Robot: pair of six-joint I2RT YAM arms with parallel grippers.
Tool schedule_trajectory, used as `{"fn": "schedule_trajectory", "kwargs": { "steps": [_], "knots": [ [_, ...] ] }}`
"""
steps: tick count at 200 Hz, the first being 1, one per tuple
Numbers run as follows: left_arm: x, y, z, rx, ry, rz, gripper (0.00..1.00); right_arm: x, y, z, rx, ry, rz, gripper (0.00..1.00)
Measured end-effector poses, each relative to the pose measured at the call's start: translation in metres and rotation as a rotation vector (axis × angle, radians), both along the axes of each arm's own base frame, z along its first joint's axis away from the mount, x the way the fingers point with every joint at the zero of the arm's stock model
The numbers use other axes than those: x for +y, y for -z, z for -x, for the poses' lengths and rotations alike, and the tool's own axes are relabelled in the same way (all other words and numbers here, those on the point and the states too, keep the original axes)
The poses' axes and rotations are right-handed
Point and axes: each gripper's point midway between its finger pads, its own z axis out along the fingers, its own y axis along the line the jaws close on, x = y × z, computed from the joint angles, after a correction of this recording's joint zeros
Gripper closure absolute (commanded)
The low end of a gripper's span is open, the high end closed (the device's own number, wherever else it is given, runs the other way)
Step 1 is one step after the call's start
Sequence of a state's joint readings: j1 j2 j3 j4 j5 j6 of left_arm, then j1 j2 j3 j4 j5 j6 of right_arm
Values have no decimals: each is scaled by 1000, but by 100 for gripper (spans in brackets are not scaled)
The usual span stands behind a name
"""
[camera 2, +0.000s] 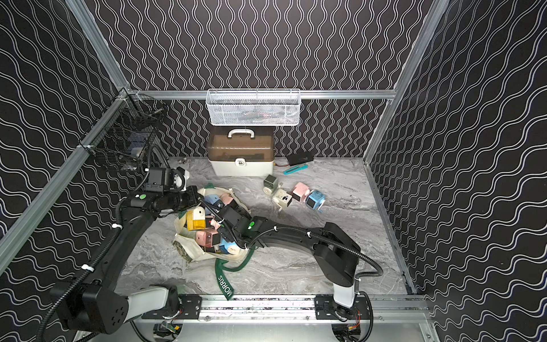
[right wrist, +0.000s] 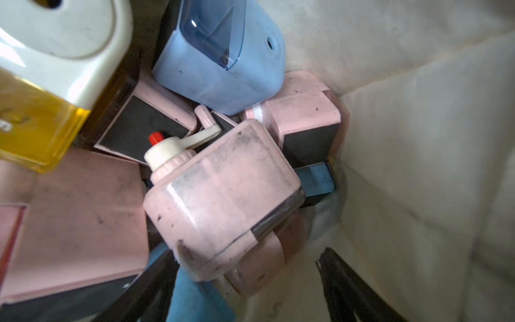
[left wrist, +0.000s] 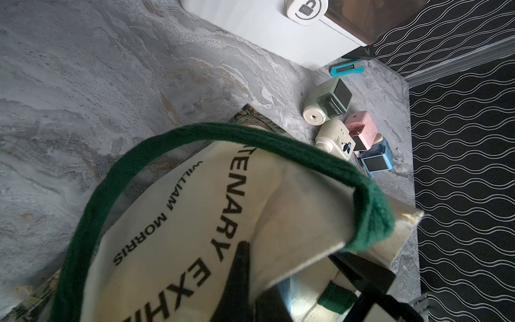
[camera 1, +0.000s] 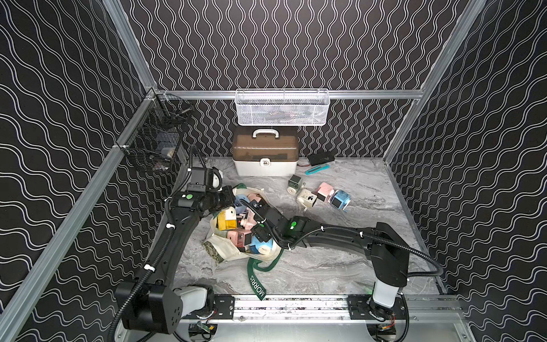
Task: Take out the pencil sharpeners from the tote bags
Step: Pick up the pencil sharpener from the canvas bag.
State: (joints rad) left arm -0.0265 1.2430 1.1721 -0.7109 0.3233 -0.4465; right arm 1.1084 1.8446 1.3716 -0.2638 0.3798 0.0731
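Inside tote (right wrist: 418, 133), pink sharpener (right wrist: 223, 200), right jaws apart

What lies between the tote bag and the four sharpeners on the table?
Nothing; bare tabletop separates the tote bag from the sharpeners, in both top views.

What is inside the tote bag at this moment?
Inside the tote bag lie pencil sharpeners piled together: a pink one, a blue one, a yellow one. The right gripper reaches in, open. Anything under the pile is covered.
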Motion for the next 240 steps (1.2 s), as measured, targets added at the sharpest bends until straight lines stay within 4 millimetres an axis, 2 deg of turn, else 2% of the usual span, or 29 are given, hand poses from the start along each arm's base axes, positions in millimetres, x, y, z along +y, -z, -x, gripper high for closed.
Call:
{"fn": "schedule_trajectory", "kwargs": {
  "steps": [38, 75, 105, 144, 189, 209, 240],
  "knots": [
    [-2, -1, 1, -2, 8, 10, 100, -1, -4, -8, 127, 92, -169, 12],
    [-2, -1, 1, -2, 7, 9, 100, 11, -9, 2, 297, 205, -366, 11],
    [-2, -1, 1, -2, 7, 9, 100, 18, -5, -7, 378, 330, -462, 11],
    [-2, -1, 1, -1, 9, 11, 100, 18, 8, -25, 394, 452, -506, 14],
    [-2, -1, 1, -1, 9, 11, 100, 24, 17, -44, 378, 504, -499, 16],
    [-2, -1, 1, -1, 8, 9, 100, 28, 25, -56, 373, 519, -489, 20],
    [-2, -1, 1, -2, 10, 12, 100, 31, 33, -63, 363, 530, -468, 27]
  ]
}}
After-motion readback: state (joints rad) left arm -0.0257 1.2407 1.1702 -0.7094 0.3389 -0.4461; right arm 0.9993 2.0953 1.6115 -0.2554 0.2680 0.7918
